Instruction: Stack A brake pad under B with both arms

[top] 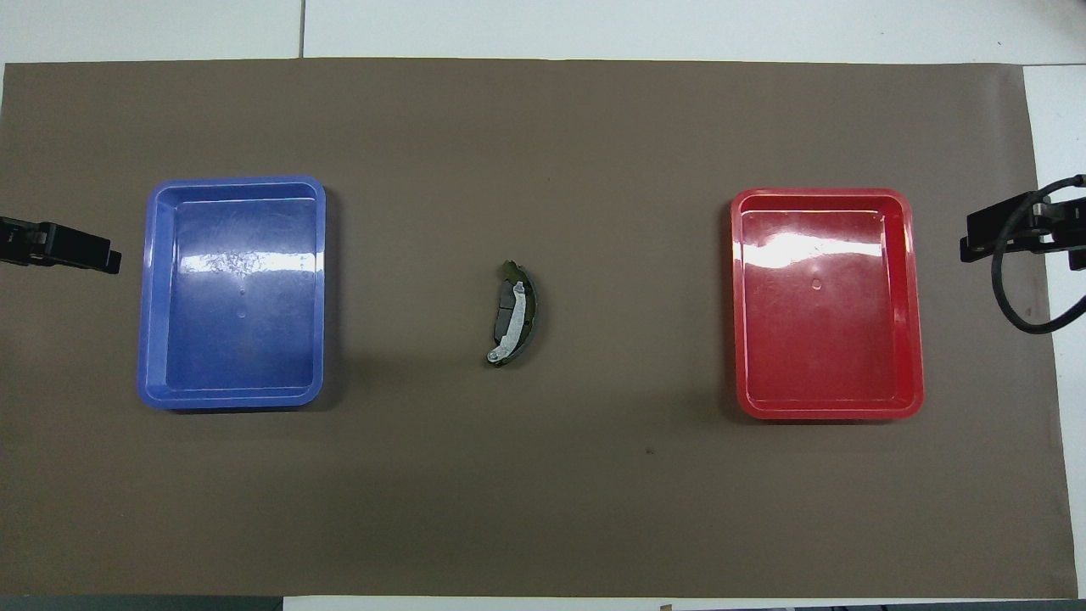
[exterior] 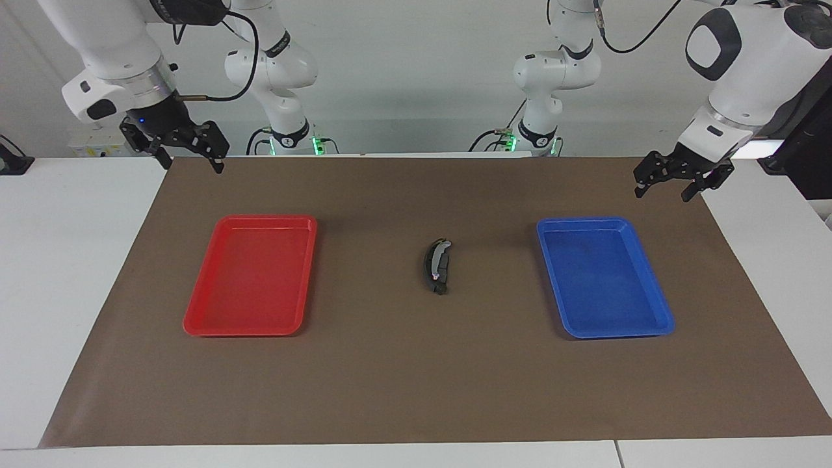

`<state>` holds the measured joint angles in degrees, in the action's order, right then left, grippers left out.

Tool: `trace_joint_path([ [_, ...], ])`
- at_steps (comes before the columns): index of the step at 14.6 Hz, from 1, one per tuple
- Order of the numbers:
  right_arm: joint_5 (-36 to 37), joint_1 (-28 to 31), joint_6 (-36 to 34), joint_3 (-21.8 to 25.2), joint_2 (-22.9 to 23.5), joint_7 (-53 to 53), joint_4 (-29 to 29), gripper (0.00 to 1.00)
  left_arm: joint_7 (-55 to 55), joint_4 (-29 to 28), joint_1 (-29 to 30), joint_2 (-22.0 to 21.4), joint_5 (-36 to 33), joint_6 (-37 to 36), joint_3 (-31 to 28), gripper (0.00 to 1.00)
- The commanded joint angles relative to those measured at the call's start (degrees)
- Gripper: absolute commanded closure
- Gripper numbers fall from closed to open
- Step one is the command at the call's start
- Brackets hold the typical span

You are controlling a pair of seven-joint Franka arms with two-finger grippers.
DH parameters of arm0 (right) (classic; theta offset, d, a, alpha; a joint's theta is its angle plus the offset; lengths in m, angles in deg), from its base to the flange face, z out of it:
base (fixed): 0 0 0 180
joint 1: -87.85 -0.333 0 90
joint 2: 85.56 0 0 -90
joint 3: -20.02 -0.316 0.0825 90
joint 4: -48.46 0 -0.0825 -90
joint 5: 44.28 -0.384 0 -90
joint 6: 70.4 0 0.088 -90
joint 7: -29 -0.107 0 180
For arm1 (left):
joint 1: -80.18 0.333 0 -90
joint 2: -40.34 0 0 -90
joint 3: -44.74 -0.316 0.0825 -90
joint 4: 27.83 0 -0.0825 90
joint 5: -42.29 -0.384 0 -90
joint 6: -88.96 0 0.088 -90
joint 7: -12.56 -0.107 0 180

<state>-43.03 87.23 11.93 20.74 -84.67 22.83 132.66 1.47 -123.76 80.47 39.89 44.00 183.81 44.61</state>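
Two brake pads lie together in one small pile at the middle of the brown mat. The short matte dark grey A brake pad (exterior: 444,262) (top: 506,307) rests against the longer crescent B (exterior: 429,264) (top: 529,312), which carries a silvery strip. Which pad lies on top I cannot tell. My left gripper (exterior: 663,192) (top: 85,253) hangs open and empty over the mat's edge beside the blue tray. My right gripper (exterior: 190,162) (top: 988,238) hangs open and empty over the mat's edge at the right arm's end. Both are well away from the pads.
A blue tray (exterior: 653,325) (top: 146,297) lies toward the left arm's end and a red tray (exterior: 198,322) (top: 915,305) toward the right arm's end; neither holds anything. The brown mat (exterior: 416,377) covers most of the white table.
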Motion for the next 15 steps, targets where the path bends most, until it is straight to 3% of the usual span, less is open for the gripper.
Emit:
trace_joint_path([
  [1, 0.77, 0.71, 0.38, -0.80, 1.48, 1.15, -1.15, 0.01, 0.72, -0.93, -0.21, -1.21, -0.66, 0.07, -0.31, 0.00],
  [15, 0.59, 0.71, 4.69, -0.89, -0.54, 1.07, 4.13, 0.01, 0.72, -0.93, -0.21, -1.21, -0.66, 0.07, -0.31, 0.00],
])
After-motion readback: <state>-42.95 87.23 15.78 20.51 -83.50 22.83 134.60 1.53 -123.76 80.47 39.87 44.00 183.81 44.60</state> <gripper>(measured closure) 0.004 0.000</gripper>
